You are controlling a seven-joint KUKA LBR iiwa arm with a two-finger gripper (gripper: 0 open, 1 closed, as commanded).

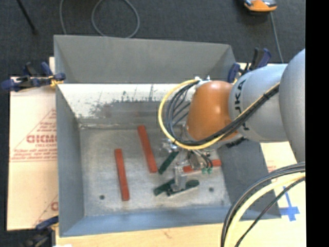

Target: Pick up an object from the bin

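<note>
My gripper (179,178) hangs low over the right half of the bin floor, under the orange wrist cover. Right below it lies a dark green stick (176,188), stretched left to right near the front wall, and the gripper's tip seems to touch or nearly touch it. A second dark green piece (167,163) leans diagonally just left of the gripper. A small red piece (215,163) peeks out on its right, partly hidden by the gripper body.
Two long red sticks lie on the floor to the left: one (147,149) slanted in the middle, one (122,174) further left and nearer the front. The arm and its cables cover the bin's right rear corner.
</note>
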